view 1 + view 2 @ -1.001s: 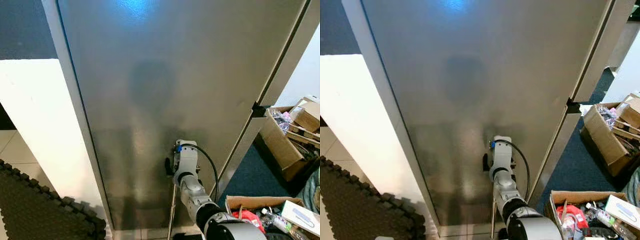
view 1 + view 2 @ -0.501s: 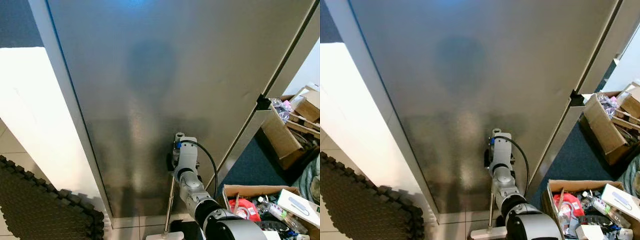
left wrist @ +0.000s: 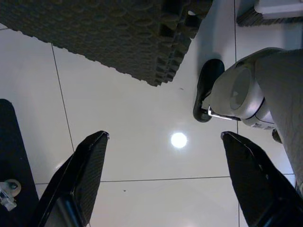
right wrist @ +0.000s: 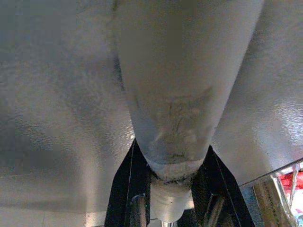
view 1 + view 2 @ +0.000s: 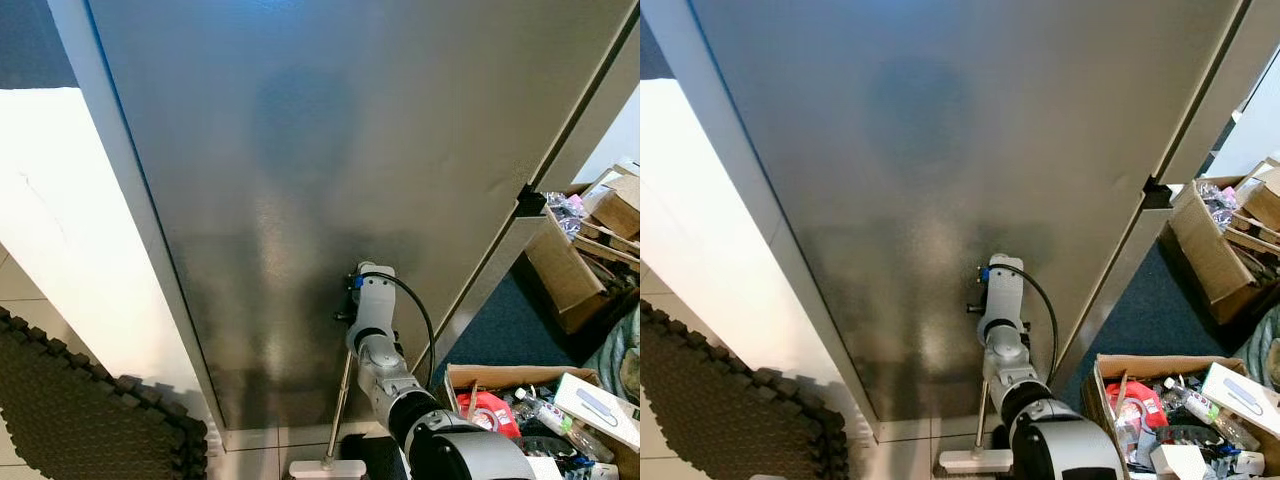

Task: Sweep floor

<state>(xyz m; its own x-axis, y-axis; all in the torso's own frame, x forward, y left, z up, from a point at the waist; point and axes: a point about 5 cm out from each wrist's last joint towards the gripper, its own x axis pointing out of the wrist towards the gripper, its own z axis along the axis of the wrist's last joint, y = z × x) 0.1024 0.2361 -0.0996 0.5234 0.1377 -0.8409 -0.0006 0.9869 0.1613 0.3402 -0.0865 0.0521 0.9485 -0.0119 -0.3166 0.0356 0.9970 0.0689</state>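
Observation:
My right gripper [image 5: 346, 328] is raised close to a large grey metal panel [image 5: 330, 150] and is shut on the broom's pale grip [image 4: 180, 94], with a black finger [image 4: 130, 189] on each side of it. A thin metal pole [image 5: 338, 408] runs down from the gripper to the white broom head [image 5: 327, 468], which rests on the tiled floor at the panel's foot. My left gripper [image 3: 163, 137] hangs low over white floor tiles, open, with nothing between its fingers.
Open cardboard boxes of clutter stand to the right [image 5: 575, 270] and near right [image 5: 520, 400] on blue carpet [image 5: 505, 340]. A dark foam mat [image 5: 90, 420] lies at the lower left beside a white wall [image 5: 60, 220]. My foot [image 3: 208, 90] stands by the mat's edge.
The camera has tilted down and shifted a little, bringing the white broom head into sight at the bottom. My right gripper stays shut on the broom.

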